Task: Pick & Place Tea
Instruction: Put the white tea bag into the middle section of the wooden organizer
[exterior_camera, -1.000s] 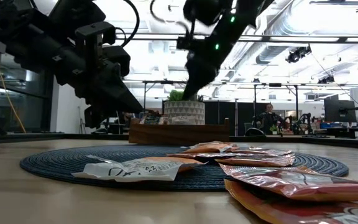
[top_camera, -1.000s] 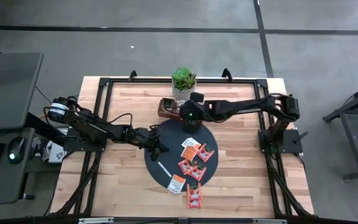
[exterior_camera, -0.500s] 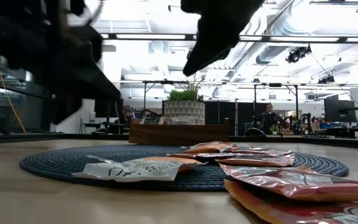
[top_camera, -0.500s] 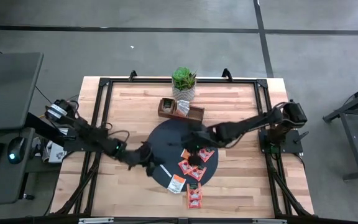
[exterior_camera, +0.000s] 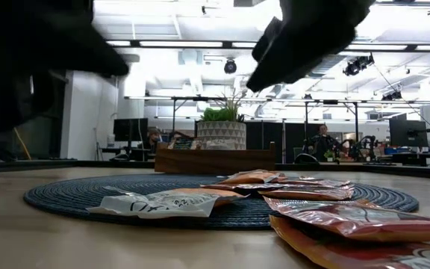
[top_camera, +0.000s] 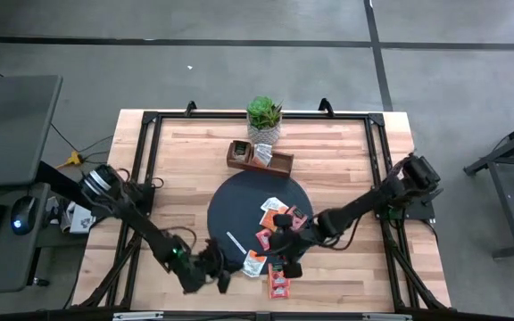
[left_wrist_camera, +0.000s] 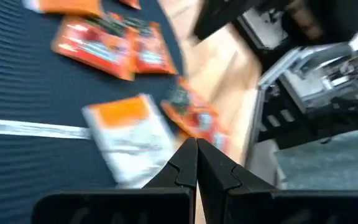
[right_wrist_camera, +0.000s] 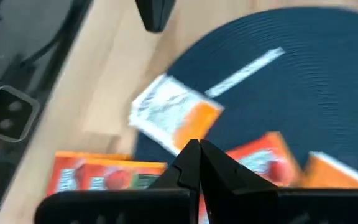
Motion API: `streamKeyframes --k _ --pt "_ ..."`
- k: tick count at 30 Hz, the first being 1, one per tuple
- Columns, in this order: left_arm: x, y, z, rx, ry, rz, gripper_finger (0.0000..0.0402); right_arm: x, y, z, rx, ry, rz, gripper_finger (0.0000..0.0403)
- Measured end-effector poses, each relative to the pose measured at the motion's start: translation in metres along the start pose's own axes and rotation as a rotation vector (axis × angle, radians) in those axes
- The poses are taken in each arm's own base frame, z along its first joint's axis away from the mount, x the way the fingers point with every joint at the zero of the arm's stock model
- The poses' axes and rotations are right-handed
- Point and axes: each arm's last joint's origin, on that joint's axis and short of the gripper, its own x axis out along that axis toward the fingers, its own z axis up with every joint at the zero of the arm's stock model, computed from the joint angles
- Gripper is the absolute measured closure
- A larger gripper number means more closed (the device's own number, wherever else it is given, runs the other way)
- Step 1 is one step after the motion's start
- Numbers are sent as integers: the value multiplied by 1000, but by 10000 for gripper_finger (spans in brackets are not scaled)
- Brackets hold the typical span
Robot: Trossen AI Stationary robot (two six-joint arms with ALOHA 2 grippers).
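Tea sachets (top_camera: 279, 239) on dark round mat (top_camera: 239, 201), wooden table (top_camera: 346, 147), both end effectors closed, empty.

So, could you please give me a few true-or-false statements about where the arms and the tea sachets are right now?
1. The right gripper is shut, empty, over the sachets at the dark round mat's near edge. True.
2. The left gripper holds a tea sachet. False: its fingers are shut on nothing, over the mat's near edge.
3. A thin white strip lies on the mat. True.
4. Every tea sachet lies in the wooden tray. False: most lie loose on and beside the mat.
5. A potted plant stands behind the tray. True.
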Motion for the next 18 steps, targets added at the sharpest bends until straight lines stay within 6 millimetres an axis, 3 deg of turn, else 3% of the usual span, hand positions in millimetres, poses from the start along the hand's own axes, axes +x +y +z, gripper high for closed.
streamKeyframes --k 4,8,14,18 --pt "17 -14 -21 3 34 41 402 15 7 -9 5 25 27 402" --pt "28 -32 -27 -36 38 13 402 23 8 -12 20 22 33 402" --pt "50 -39 -41 -44 92 11 402 36 7 -14 23 4 76 402" --pt "53 -36 -45 -53 94 38 402 44 3 -21 24 38 66 403"
